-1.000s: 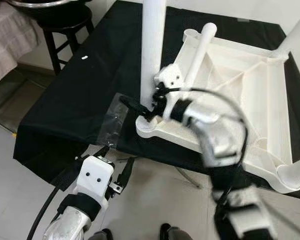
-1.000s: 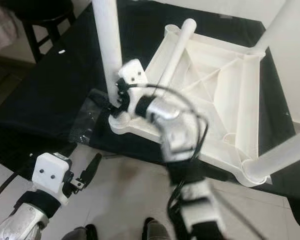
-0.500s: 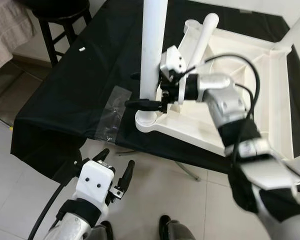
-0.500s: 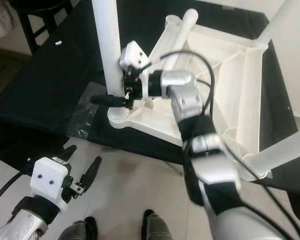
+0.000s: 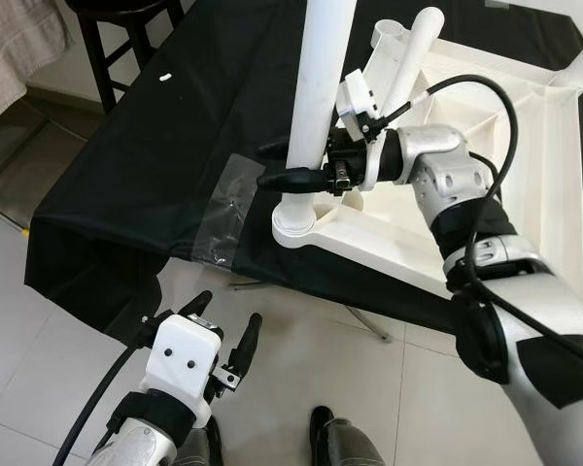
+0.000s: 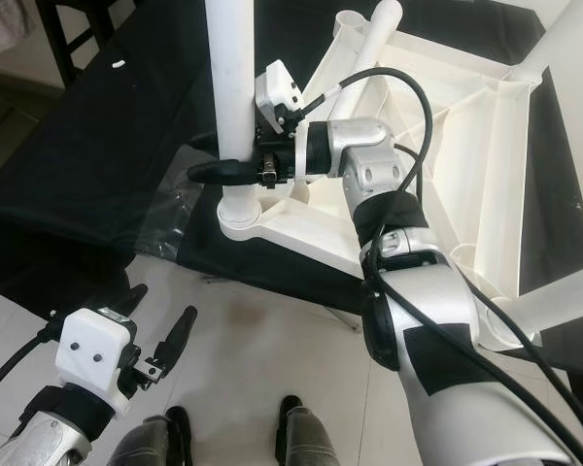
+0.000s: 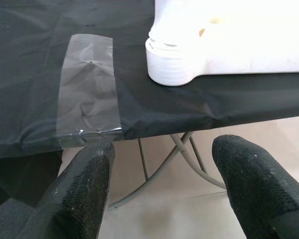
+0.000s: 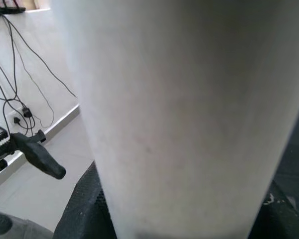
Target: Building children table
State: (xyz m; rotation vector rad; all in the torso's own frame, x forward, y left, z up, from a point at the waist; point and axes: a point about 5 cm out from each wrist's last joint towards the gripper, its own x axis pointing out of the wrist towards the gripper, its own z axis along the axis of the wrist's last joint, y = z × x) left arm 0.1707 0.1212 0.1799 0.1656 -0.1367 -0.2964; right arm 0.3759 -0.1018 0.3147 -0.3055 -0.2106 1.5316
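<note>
White plastic, the upturned children's table is lying on a black cloth, 1 upright leg standing in its near corner socket. The right gripper is pinching this leg just above the socket, 1 finger on each side. The left gripper is hovering at about table-top height in front of the near edge, fingers spread. A clear plastic strip is lying on the cloth. No readable writing is showing.

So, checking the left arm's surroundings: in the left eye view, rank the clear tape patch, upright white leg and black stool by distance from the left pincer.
From the left pincer:
1. Clear tape patch, at the cloth's near edge.
2. Upright white leg, in the corner socket, right pincer around it.
3. Black stool, far left.
</note>
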